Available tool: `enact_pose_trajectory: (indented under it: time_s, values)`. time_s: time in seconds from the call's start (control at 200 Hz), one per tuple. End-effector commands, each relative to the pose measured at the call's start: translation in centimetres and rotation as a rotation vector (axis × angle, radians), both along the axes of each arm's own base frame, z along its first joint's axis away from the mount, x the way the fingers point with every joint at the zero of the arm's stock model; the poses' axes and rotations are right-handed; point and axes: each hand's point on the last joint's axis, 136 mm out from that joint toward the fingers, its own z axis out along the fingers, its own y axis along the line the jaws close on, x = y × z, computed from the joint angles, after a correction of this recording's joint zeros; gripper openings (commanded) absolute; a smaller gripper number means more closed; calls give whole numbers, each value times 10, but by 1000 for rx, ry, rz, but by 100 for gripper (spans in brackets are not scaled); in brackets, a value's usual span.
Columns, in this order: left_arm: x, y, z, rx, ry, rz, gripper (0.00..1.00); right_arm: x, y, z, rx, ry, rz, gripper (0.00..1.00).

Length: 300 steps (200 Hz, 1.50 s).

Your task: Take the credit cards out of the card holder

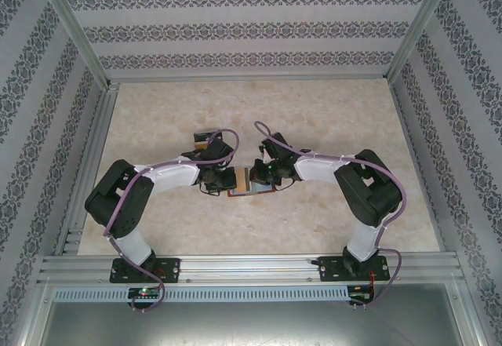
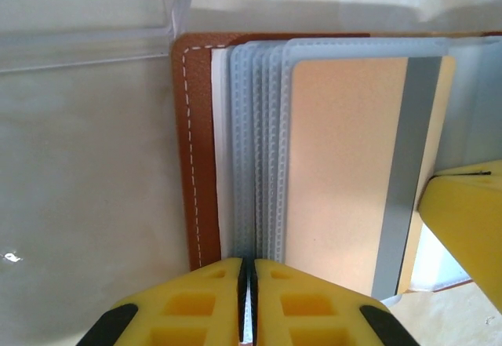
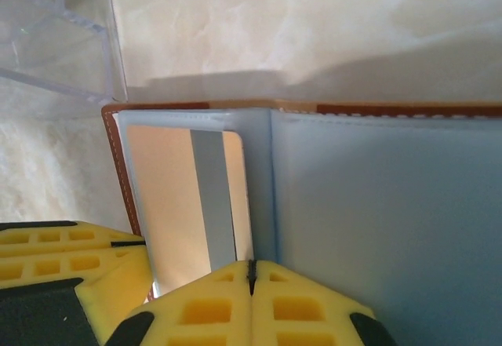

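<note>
Top: open wallet mid-table. Left wrist: left gripper fingers together, seemingly pinching the blue sleeves; card inside front one. Right wrist: right gripper fingers pressed together at card's edge. Extraction beginning; next needs straight outward pull while left anchors

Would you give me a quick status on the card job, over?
Left pincer shut, right pincer shut, both at open card holder's near edge. Striped card in its sleeve, not yet out. Clear box by far corner, not blocking.

No legible text or markings.
</note>
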Motion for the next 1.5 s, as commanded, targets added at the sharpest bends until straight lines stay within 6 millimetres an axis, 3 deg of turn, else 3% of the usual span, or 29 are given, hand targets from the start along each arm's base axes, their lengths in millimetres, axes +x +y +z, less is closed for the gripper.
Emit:
enact_pose_trajectory:
  time_s: [0.0,0.255,0.465,0.515,0.575,0.68,0.824,1.054,1.494]
  values:
    - [-4,9,-11,52,44,4,14,2,-1,-3,26,9,-6,0]
    - [-6,16,-14,85,57,19,11,2,-20,0,18,2,-37,0]
    - [-4,11,-16,70,64,12,11,1,-19,0,31,7,-28,0]
    - [-4,11,-16,70,65,9,11,1,-16,-1,44,14,-25,14]
    - [-4,10,-15,67,67,5,11,1,-13,-3,54,21,-25,24]
    - [-5,10,-17,67,74,2,11,3,-8,-5,85,28,-22,28]
    - [-6,8,-18,63,79,-4,11,3,-3,-11,109,45,-21,21]
    - [-6,10,-17,70,78,-3,11,3,-14,-11,115,37,-46,0]
    - [-8,13,-19,84,84,-4,10,1,-54,9,134,-14,-92,0]
